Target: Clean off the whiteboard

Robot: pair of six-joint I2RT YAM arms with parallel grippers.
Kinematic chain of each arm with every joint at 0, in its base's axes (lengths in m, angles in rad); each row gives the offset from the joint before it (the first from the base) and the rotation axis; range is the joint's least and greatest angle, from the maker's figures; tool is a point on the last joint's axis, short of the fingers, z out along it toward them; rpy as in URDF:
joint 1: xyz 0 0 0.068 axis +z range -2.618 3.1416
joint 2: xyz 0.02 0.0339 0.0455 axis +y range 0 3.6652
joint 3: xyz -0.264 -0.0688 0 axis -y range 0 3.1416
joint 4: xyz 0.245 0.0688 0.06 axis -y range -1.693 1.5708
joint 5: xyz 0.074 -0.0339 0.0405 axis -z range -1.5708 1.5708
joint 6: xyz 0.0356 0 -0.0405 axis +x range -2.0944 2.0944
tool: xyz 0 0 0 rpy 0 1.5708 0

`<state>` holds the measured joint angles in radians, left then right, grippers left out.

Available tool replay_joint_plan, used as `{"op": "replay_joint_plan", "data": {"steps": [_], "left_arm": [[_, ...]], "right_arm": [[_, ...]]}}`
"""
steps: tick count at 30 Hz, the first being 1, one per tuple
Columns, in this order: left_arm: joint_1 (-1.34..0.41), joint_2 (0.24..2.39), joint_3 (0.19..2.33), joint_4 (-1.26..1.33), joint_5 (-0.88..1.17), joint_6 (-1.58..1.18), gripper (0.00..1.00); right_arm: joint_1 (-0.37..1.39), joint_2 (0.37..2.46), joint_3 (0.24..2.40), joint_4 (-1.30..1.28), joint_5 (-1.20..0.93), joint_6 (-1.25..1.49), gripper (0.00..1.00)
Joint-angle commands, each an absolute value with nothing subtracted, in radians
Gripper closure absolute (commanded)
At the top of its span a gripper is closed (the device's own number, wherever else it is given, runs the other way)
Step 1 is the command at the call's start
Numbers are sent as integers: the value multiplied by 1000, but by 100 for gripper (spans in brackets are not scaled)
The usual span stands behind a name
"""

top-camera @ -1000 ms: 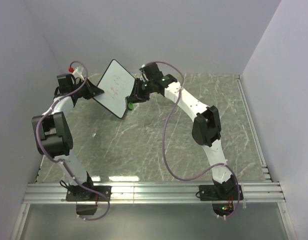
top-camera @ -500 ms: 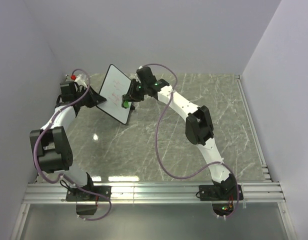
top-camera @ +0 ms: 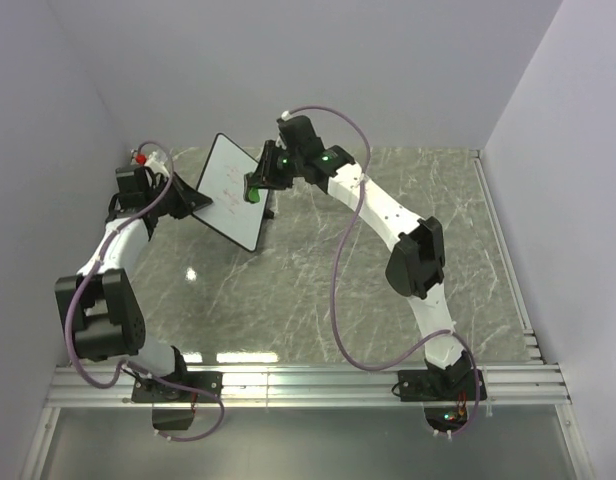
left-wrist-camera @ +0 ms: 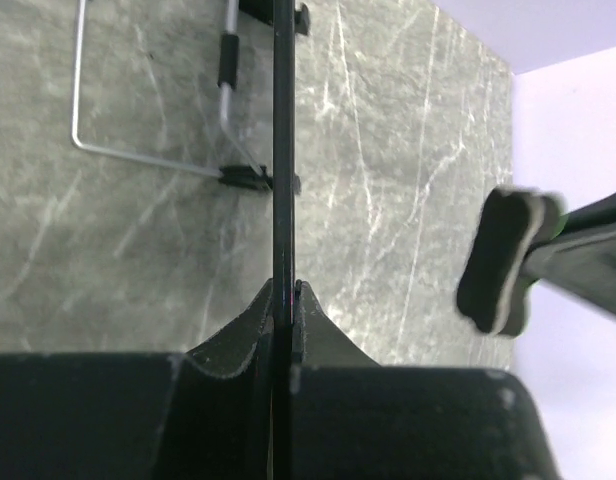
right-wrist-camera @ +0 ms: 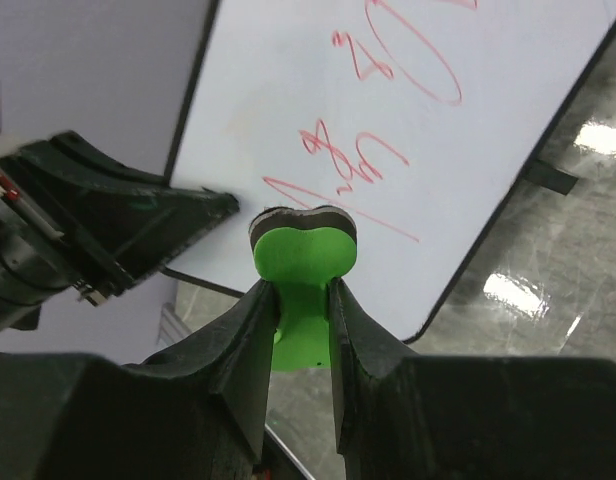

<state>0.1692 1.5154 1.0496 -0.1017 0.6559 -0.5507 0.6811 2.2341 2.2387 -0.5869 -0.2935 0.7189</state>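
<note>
Left pincer [left-wrist-camera: 285,300] clamped on whiteboard [top-camera: 228,200] edge, board held tilted. Right pincer [right-wrist-camera: 298,290] pinching green eraser [right-wrist-camera: 302,250], pad facing red scribbles [right-wrist-camera: 373,160], gap to board face visible.

Table [top-camera: 288,300]: we've got a grey marbled top, white-veined, glossy.
Near edge: metal rail [top-camera: 308,383] running the full width.
</note>
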Motion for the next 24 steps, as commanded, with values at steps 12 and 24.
{"op": "replay_joint_plan", "data": {"steps": [12, 24], "left_arm": [[173, 1250, 954, -25, 790, -612, 100], [63, 1232, 913, 95, 908, -730, 100]], "right_arm": [[758, 2201, 2286, -692, -268, 644, 100], [857, 2345, 2503, -813, -160, 655, 100]]}}
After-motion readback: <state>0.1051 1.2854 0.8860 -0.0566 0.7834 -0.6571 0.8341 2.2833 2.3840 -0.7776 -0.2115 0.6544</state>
